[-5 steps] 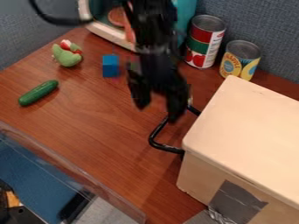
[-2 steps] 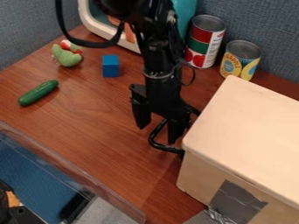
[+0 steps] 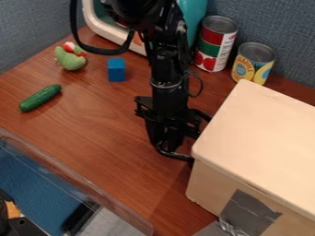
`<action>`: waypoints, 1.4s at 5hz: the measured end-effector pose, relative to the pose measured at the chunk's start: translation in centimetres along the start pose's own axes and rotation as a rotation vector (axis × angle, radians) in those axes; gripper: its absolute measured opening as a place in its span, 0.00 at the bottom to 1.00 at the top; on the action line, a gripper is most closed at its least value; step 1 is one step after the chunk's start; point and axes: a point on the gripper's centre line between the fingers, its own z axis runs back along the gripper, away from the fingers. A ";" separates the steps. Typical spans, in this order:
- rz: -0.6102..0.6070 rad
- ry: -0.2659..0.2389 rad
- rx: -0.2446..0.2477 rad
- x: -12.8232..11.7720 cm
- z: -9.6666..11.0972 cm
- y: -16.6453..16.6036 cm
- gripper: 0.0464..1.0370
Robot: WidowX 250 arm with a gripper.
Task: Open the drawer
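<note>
Black metal meets black metal in the camera view, where we see the gripper (image 3: 166, 144) with its two fingers drawn in on the looped handle (image 3: 177, 157), which juts from the left side of a pale box (image 3: 258, 133). We take that box to house the drawer, its front hidden from us. We judge the grip all but set and the pull next: straight out to the left, square to the box's side, slow and level, so the drawer does not bind and the smooth bar does not slip free. We would start gently, in case the whole box slides across the brown table (image 3: 92, 138). Farther left lie a green cucumber (image 3: 40, 97) and a blue block (image 3: 116, 69), both apart from the handle.
</note>
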 end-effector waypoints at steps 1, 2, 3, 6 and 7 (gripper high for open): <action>0.001 0.018 0.005 -0.1 0.2 0.7 0.12; -0.002 0.056 0.026 -0.1 1.3 3.1 0.08; -0.003 0.084 0.028 0.1 2.7 5.2 0.08; 0.055 0.163 0.055 -1.0 4.9 9.6 0.09; 0.059 0.170 0.042 -1.3 5.0 10.0 0.14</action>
